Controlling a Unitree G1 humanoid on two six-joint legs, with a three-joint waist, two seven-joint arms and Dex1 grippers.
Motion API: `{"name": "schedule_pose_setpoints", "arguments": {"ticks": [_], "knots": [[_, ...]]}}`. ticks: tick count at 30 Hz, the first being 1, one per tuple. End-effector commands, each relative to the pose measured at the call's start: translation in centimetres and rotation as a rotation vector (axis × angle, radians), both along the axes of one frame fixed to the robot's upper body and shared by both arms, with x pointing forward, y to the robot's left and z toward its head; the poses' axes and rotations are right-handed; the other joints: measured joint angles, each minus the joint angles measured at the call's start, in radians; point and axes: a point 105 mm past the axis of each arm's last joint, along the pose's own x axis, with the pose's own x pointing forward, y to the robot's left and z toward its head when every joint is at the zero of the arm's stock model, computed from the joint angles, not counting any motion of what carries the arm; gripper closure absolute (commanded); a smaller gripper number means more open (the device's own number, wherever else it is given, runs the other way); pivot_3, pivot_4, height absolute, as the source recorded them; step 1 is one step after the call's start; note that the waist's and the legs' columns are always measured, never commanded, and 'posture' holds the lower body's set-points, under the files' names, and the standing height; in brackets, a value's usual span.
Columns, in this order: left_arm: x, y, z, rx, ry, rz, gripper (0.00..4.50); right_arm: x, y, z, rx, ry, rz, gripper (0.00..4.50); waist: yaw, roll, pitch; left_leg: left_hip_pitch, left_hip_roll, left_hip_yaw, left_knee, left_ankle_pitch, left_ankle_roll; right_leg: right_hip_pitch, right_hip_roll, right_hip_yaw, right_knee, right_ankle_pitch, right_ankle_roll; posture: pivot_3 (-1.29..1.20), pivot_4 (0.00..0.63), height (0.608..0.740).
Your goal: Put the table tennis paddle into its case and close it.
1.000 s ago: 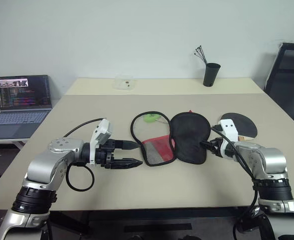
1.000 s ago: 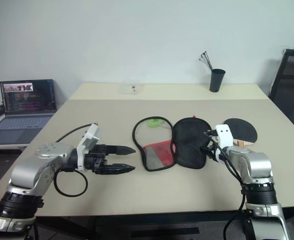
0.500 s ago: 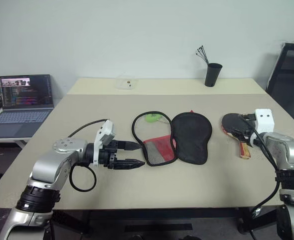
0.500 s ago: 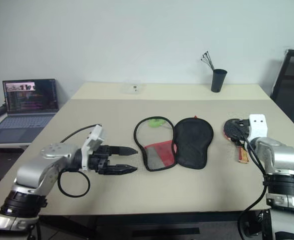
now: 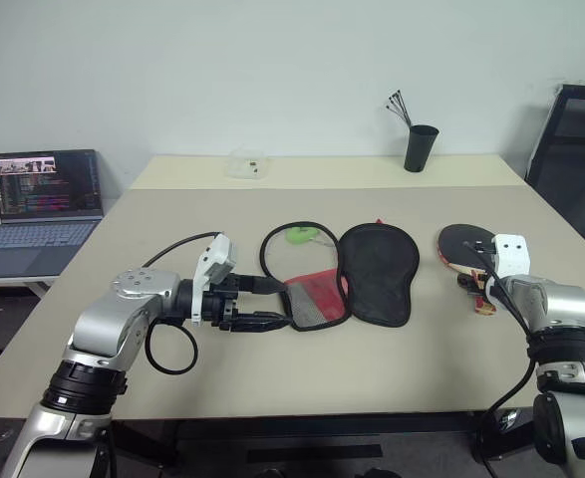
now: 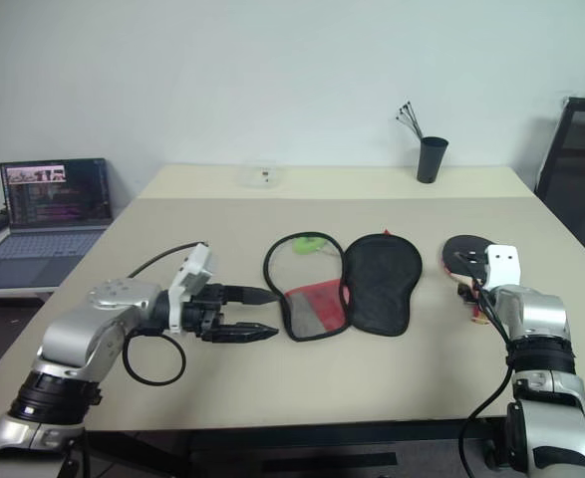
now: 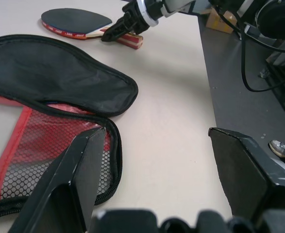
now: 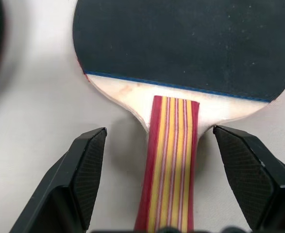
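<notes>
Swung away from the case (image 5: 337,275), the right gripper (image 8: 167,194) now straddles the paddle (image 5: 468,246) handle near the tabletop's (image 5: 392,368) right edge, fingers open. Left gripper (image 5: 262,304) hangs open beside the unzipped case, mid-tabletop.

Left gripper (image 5: 272,304) and right gripper (image 8: 169,184) both hold jaws wide apart.

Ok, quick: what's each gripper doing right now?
Left gripper: open, holding nothing, at the edge of the case.
Right gripper: open, straddling the table tennis paddle handle, not gripping.
</notes>
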Motion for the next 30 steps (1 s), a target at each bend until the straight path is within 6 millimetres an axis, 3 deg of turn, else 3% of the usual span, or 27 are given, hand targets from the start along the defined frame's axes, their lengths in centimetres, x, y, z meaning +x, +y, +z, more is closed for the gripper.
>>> {"name": "schedule_pose_setpoints", "arguments": {"ticks": [1,4,7,14,17,23,25,28,30], "knots": [[0.1,0.0,1.0,-0.008,-0.052,-0.005,0.79,0.6,-0.1,0.8,0.009,-0.023,-0.01,0.66,-0.002,0.0,0.0,0.0,0.0,0.0,0.0,0.0,0.0,0.0,0.0,0.0,0.0,0.0,0.0,0.0,0.15,0.74],[0.1,0.1,1.0,-0.007,-0.054,0.003,0.79,0.6,-0.2,0.5,0.016,-0.014,-0.019,0.66,-0.002,0.0,0.0,0.0,0.0,0.0,0.001,0.0,0.0,0.001,0.0,0.0,0.001,0.0,0.0,0.0,0.15,0.74],[0.1,0.1,0.9,-0.007,-0.054,0.008,0.79,0.6,-0.3,0.2,0.025,-0.011,-0.033,1.22,-0.002,0.0,0.0,0.0,0.0,0.0,0.001,0.0,0.001,0.001,0.0,0.0,0.001,0.001,0.001,0.0,0.15,0.74],[0.0,0.1,0.8,-0.007,-0.05,0.009,0.79,0.7,-0.6,0.2,0.037,-0.028,-0.069,3.34,0.0,0.0,0.0,0.0,0.0,0.0,0.002,0.0,0.001,0.001,0.0,0.0,0.0,0.001,0.002,0.0,0.15,0.74],[0.0,0.1,0.8,-0.009,-0.047,0.011,0.79,0.9,-0.7,1.1,0.036,-0.062,-0.073,3.42,0.0,0.0,0.0,0.0,0.0,0.0,0.002,0.0,0.001,0.001,0.0,0.0,0.0,0.001,0.002,0.0,0.15,0.74],[-0.4,0.3,0.5,-0.018,-0.034,0.031,0.79,1.3,-0.7,7.1,0.028,-0.248,-0.101,3.42,0.0,0.004,0.003,0.0,0.0,0.0,0.001,0.0,0.001,0.0,0.0,0.001,0.0,0.001,0.002,0.0,0.15,0.74],[-0.6,0.3,0.4,-0.022,-0.03,0.034,0.79,0.9,0.7,9.0,0.049,-0.295,-0.076,3.42,-0.002,0.006,0.004,-0.001,0.0,0.001,0.0,0.0,0.001,-0.001,0.0,0.002,0.0,0.001,0.002,0.0,0.15,0.74],[-0.7,0.3,0.3,-0.024,-0.026,0.036,0.79,0.4,2.9,9.8,0.077,-0.309,-0.03,3.42,-0.004,0.007,0.004,-0.001,0.001,0.001,-0.001,0.0,0.001,-0.002,0.001,0.002,0.001,0.001,0.001,0.0,0.15,0.74],[-0.8,0.2,0.2,-0.027,-0.022,0.036,0.79,-0.2,6.4,9.7,0.125,-0.301,0.04,3.42,-0.004,0.007,0.004,0.0,0.002,0.0,-0.001,0.0,0.001,-0.002,0.001,0.001,0.001,0.001,0.001,0.0,0.15,0.74]]}}
